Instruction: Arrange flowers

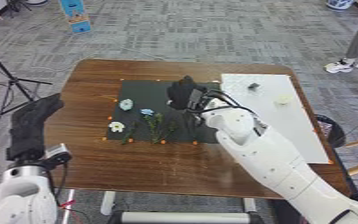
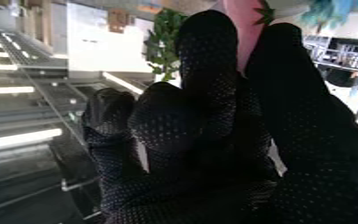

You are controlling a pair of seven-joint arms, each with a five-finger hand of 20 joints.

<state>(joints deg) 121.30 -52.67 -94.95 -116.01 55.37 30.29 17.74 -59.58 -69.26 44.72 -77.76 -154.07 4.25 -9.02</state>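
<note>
Left hand at left of frame, off the bench's left edge, fingers straight, released. Right hand near center, over black mat; can't tell if fingers are clenched or grasping. Wrist view: pink flower at top, against the black glove, green leaves upper left. Head view, on mat, left of center: pale flower, blue flower just beside it, white flower lower. White board right, pale yellow thing on it.
</note>
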